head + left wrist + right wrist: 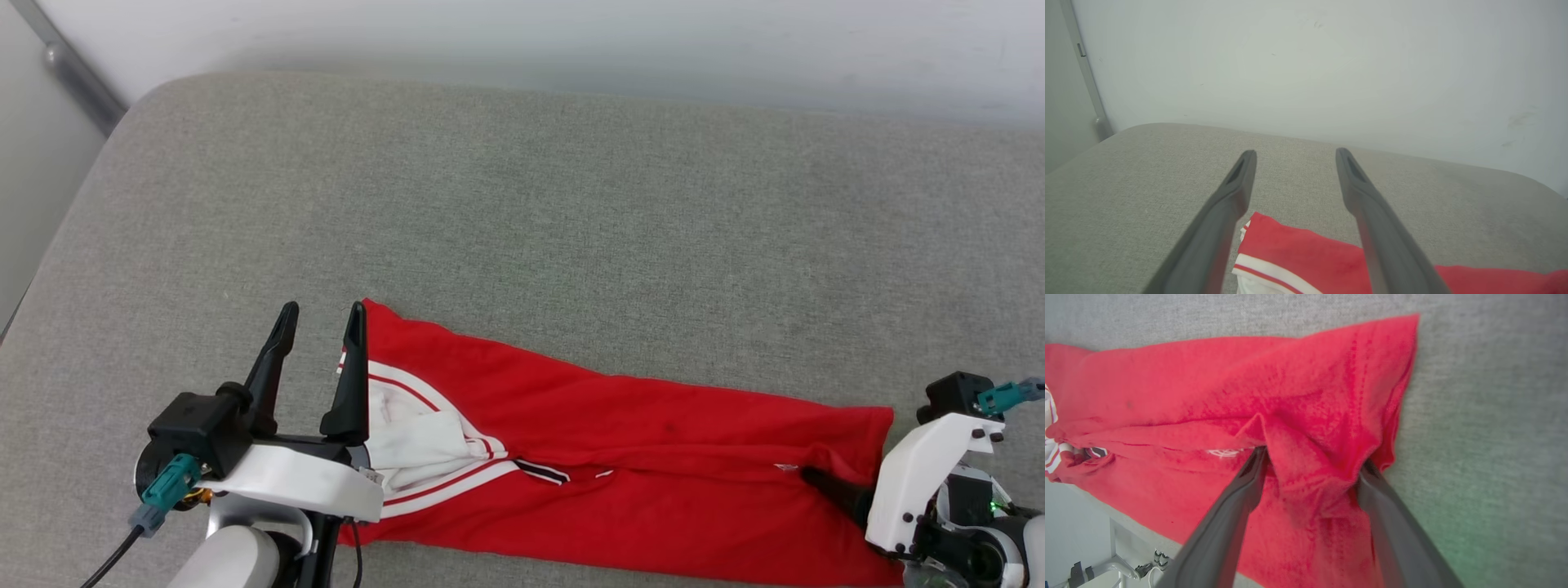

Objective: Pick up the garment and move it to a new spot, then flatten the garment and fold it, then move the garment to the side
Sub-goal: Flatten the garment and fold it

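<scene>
A red short-sleeved jersey T-shirt with white sleeves and striped trim (653,457) lies folded into a long narrow strip on the grey woven-fabric cushion (522,204). It runs across the lower part of the head view, from the lower left to the lower right. Its long axis runs left to right, sloping slightly down toward the right.

The left gripper (323,309) sits at the collar end in the lower left. Its fingers are spread wide with nothing between them, and they point up the frame past the shirt's corner.

The right gripper (1312,457) is at the hem end in the lower right. Its fingers are also spread, straddling a raised ridge of red fabric without pinching it.

Each arm is at one end of the strip. The right gripper looks readier, since closing there would catch the hem fold.
</scene>
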